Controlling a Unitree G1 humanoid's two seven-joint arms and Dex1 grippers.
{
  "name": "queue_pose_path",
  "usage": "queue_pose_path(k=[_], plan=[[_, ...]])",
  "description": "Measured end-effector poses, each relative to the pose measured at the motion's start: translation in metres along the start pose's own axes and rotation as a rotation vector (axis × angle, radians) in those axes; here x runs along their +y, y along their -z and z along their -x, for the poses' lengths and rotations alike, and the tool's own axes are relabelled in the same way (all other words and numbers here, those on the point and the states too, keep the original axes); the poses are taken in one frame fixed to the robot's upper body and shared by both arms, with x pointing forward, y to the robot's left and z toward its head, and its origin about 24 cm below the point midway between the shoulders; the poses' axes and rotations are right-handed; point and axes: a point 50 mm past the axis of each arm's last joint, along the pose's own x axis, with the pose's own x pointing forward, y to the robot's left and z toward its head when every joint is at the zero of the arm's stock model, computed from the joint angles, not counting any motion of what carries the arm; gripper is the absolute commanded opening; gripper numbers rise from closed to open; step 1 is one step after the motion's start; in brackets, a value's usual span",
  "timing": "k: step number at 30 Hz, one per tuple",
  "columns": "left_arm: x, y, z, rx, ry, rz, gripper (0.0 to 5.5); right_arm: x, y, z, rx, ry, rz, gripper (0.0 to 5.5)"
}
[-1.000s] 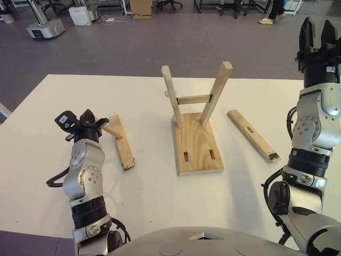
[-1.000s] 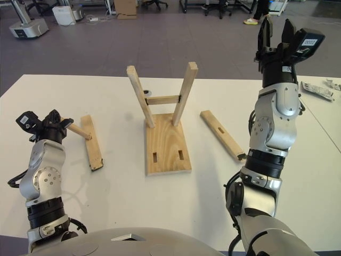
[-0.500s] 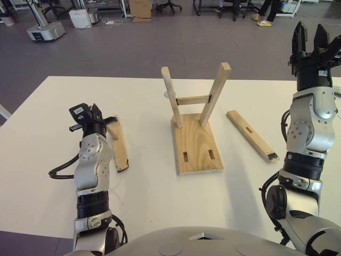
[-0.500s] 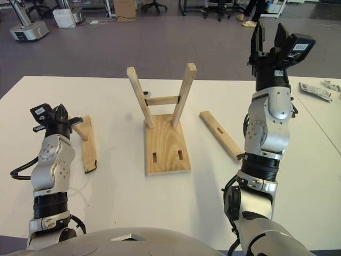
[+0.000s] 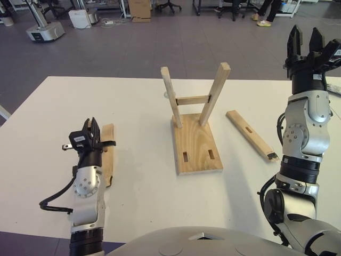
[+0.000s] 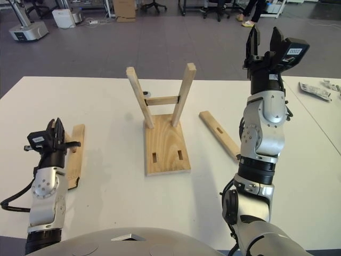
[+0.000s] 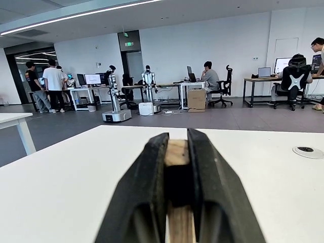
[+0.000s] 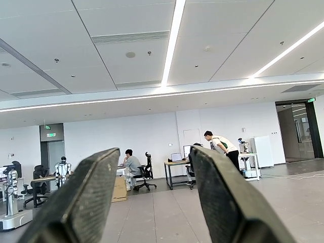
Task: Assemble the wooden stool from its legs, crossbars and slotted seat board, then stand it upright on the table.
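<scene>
The pale wooden seat board (image 5: 198, 143) is lying flat in the middle of the bench (image 5: 138, 192), its long axis running near to far, with two small slots showing open near its near end. Two legs (image 5: 171, 96) are standing up from its far end, splaying outward toward their tops, and a short crossbar (image 5: 193, 100) is joining them partway up. To the right of the board a loose leg (image 5: 251, 135) is lying flat on the bench, running from far-left to near-right, with a slot in its upper face and a dark mark at its near end. At the left side of the bench the left end effector (image 5: 90, 125) is pinching a wooden piece (image 5: 108, 152) between its two black fingers (image 7: 147, 187), which are pressing against both faces of the wood. That piece is pointing straight down from the fingers; whether it is resting on the bench or is lifted off it cannot be told. The right end effector (image 5: 305, 36) is hanging high over the bench's far right, pointing upward, its fingers spread wide and holding nothing.
</scene>
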Motion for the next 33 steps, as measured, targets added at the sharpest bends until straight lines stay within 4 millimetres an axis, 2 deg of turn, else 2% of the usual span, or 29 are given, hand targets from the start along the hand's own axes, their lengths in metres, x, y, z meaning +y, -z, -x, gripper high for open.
queue_pose_path(k=[8, 20, 21, 22, 24, 29, 33], plan=[[0.004, 0.002, 0.017, -0.022, -0.016, 0.052, 0.40, 0.000, 0.000, 0.000, 0.000, -0.003, -0.001, 2.61], [0.001, 0.001, 0.021, -0.019, 0.011, 0.022, 0.40, 0.005, 0.002, 0.000, -0.002, -0.021, -0.035, 2.61], [0.001, 0.001, 0.021, -0.020, 0.009, 0.013, 0.79, 0.006, 0.002, 0.000, -0.005, -0.027, -0.041, 2.61], [0.002, 0.002, 0.020, -0.013, 0.010, 0.003, 0.96, 0.007, 0.001, 0.000, -0.008, -0.032, -0.047, 2.61], [0.006, 0.022, 0.029, 0.121, 0.002, -0.019, 1.34, 0.007, 0.000, 0.000, -0.016, -0.035, -0.050, 2.61], [0.006, -0.003, 0.016, 0.057, 0.053, -0.028, 2.26, 0.013, -0.002, 0.001, -0.027, -0.044, -0.058, 2.61], [0.006, -0.010, 0.025, 0.177, 0.094, -0.053, 2.99, 0.014, 0.000, 0.004, -0.020, -0.033, -0.071, 2.61]])
